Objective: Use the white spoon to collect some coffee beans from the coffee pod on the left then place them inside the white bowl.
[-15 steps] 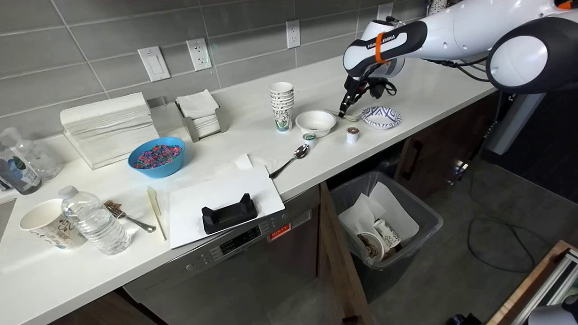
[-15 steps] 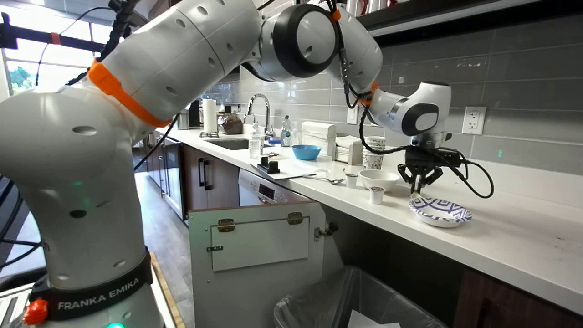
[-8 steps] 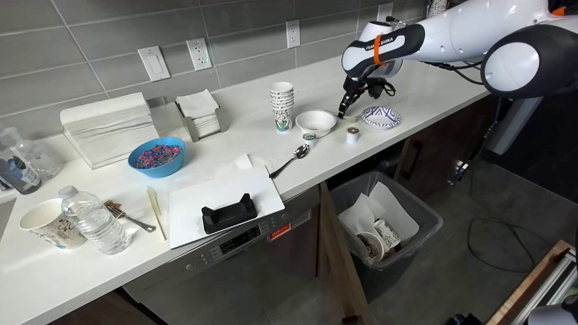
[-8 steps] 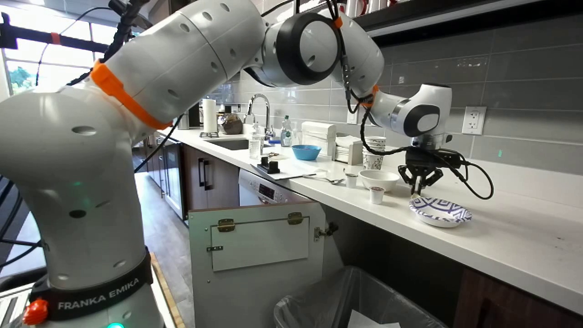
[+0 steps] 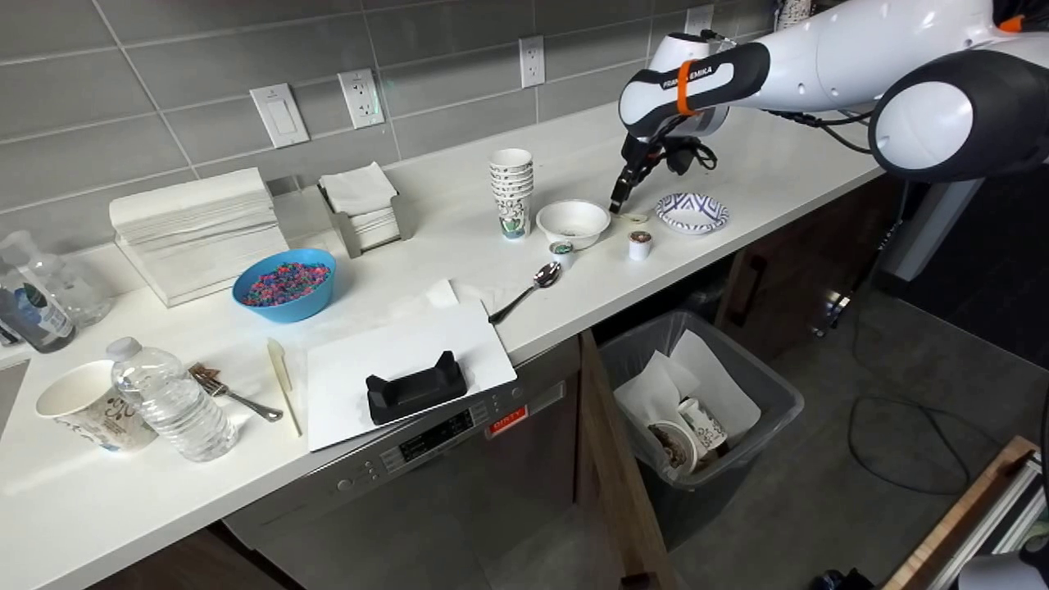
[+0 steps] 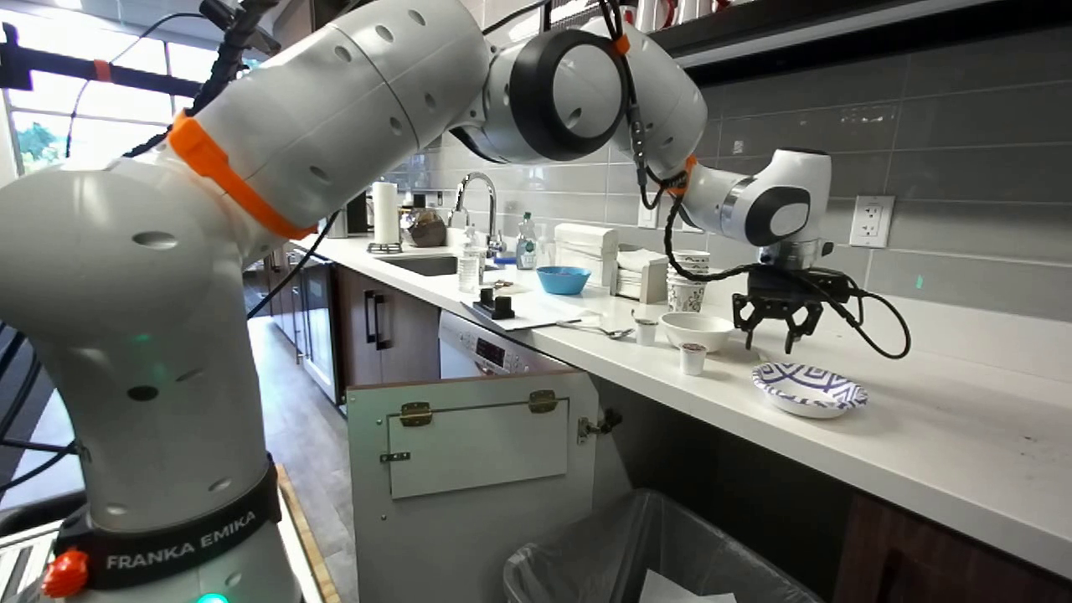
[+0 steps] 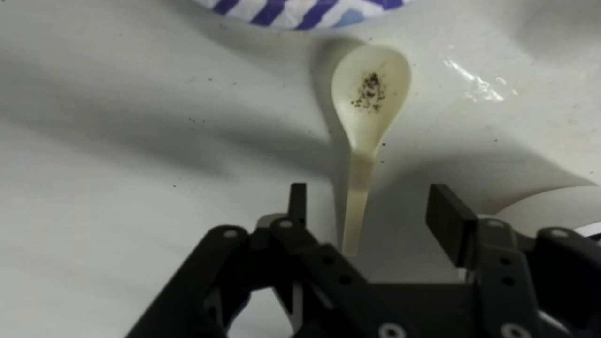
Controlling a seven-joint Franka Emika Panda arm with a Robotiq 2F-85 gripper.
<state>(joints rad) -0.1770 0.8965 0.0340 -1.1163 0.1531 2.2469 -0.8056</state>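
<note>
The white spoon (image 7: 371, 89) lies on the counter, a little dark ground coffee in its head and specks around it. My gripper (image 7: 367, 202) stands open over the thin handle, one finger on either side, both apart from it. In an exterior view the gripper (image 5: 616, 208) is just above the counter between bowl and patterned dish, with the spoon (image 5: 635, 218) low beside it. The white bowl (image 5: 573, 225) appears in both exterior views. Before it stands the left coffee pod (image 5: 561, 252), green on top; what it holds is hard to make out.
Another pod (image 6: 693, 358) with brown contents stands nearer the counter's front edge. A purple-patterned dish (image 6: 810, 390) sits by the spoon's head. Stacked paper cups (image 5: 512, 195) rise behind the bowl. A metal spoon (image 5: 524, 291) lies left of the pods.
My gripper's fingers, which were together at the spoon's handle, have spread apart. The spoon now lies loose on the counter. The arm has shifted only slightly.
</note>
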